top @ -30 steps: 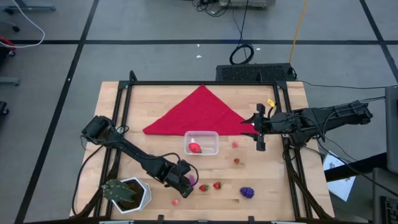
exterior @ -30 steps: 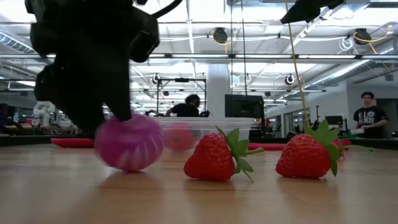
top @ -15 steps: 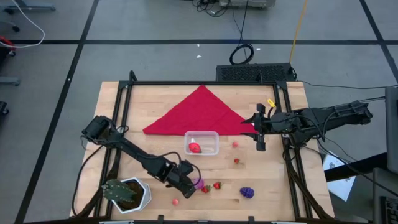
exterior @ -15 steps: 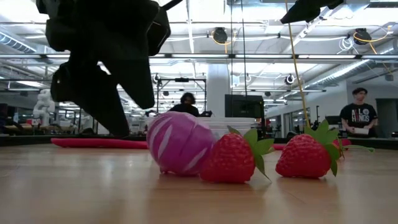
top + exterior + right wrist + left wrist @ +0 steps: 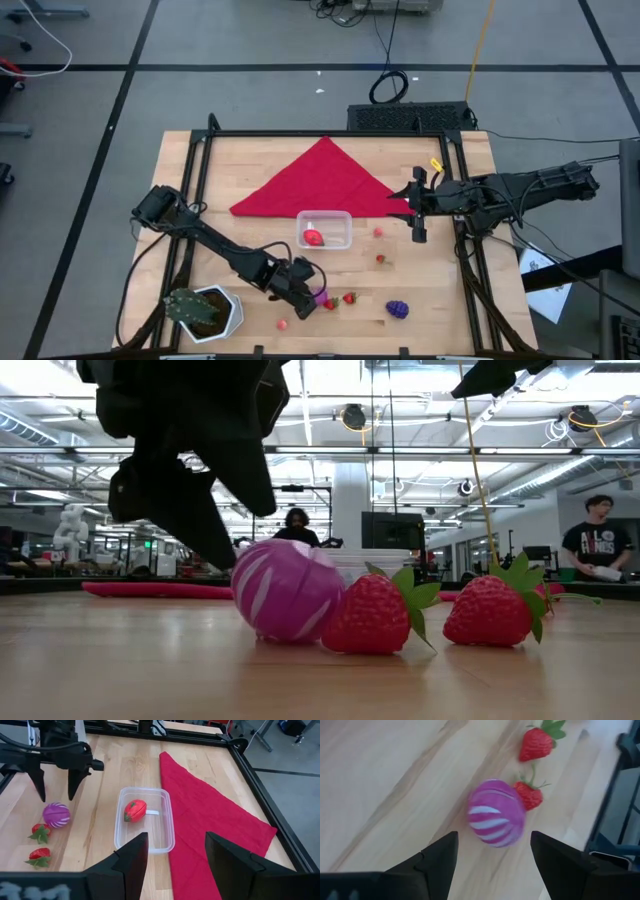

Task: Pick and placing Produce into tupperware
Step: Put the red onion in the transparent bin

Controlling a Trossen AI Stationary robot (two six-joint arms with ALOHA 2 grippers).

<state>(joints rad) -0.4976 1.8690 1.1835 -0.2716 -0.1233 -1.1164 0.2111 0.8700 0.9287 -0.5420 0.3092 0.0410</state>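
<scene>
From above, you see the left gripper (image 5: 306, 297) low over the near part of the wooden table (image 5: 250, 170), its fingers apart and holding nothing, with the small purple ball with pale stripes (image 5: 319, 296) just beside its tips. A tiny red strawberry with a green cap (image 5: 329, 303) touches the ball, and a second strawberry (image 5: 349, 298) lies just past it. A dark purple grape bunch (image 5: 398, 309) sits farther along the near edge. The small clear rectangular plastic tub with rounded corners (image 5: 341, 217) stands mid-table against the long near edge of the big red triangular cloth (image 5: 320, 180), with one red fruit (image 5: 314, 238) inside. The right gripper (image 5: 417, 204) waits at the cloth's right corner.

At table height, the striped ball (image 5: 286, 589) rests on the wood pressed against a strawberry (image 5: 375, 614); the dark left fingers (image 5: 190, 510) hang spread above and beside the ball, not gripping it.

Through your left wrist camera, the ball (image 5: 496, 813) lies ahead between the two open fingers (image 5: 437, 857), clear of both, with its surface banded in purple and whitish stripes.

Through your right wrist camera, the tub (image 5: 120, 825) is in front with the red fruit (image 5: 135, 810) on its floor; the right fingers (image 5: 131, 857) stand parted and empty.
</scene>
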